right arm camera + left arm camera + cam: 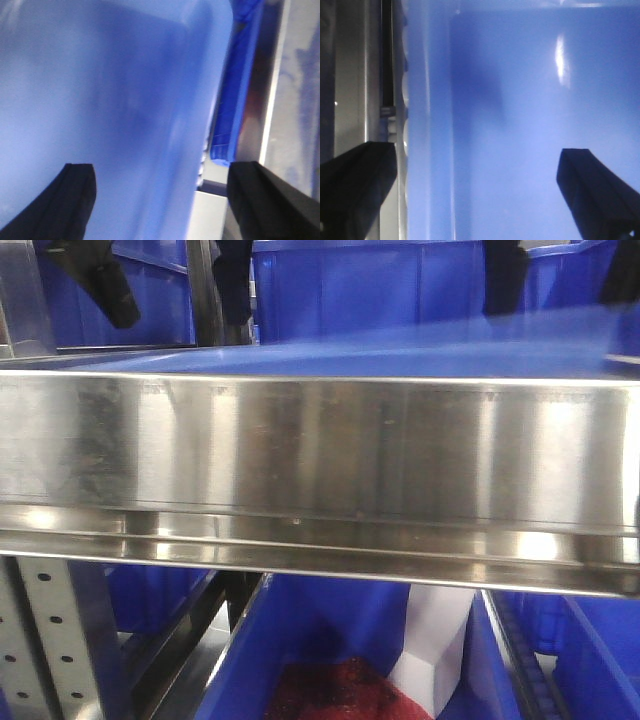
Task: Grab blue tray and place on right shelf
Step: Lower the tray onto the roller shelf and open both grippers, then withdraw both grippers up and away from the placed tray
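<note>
The light-blue tray (400, 350) shows as a blurred strip just above the steel lip of the right shelf (320, 450). My left gripper (172, 290) and right gripper (565, 275) hang over it, only their black fingers showing. In the left wrist view the tray (530, 125) fills most of the frame, and the left gripper (475, 195) is open, its fingers wide apart on either side of the tray's left rim (427, 150). In the right wrist view the right gripper (165, 200) is open, with the tray's right edge (150, 125) between its fingers. Whether the tray rests on the shelf is hidden.
Deep dark-blue bins (330, 290) stand behind the tray on the shelf, and more sit below (330, 640), one holding something red (340, 695) beside a white object (440, 640). A perforated upright (50, 640) stands at lower left. Steel rack parts (295, 100) flank the tray.
</note>
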Robot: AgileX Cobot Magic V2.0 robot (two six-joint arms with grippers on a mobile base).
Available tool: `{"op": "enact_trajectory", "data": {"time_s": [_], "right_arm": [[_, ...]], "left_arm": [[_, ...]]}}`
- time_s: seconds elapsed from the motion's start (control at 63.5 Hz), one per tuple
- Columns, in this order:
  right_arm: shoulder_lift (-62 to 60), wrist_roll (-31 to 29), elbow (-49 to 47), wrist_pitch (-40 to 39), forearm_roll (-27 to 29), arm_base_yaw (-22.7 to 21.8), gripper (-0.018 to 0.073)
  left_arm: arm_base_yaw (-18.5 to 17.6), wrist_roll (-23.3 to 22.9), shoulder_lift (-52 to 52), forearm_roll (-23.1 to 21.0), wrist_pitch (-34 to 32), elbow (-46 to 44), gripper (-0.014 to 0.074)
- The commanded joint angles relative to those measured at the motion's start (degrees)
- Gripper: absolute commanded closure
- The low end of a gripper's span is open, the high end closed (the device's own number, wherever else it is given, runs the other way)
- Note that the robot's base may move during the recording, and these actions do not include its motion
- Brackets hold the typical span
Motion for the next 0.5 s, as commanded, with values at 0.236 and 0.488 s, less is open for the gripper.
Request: {"op": "enact_trajectory", "data": {"time_s": [0.236, 0.488], "right_arm": [[-6.58, 0.43, -1.96, -1.68, -3.64, 0.07, -0.0041], [-18.7, -1.74, 0.48, -1.69, -3.3, 0.14, 0.0412]], "left_arm": [[0.14, 1.47, -7.56, 0.62, -1.36, -2.57, 0.002], [-4.4, 4.28, -21.92, 0.65, -5.05, 6.07, 0.0281]]}}
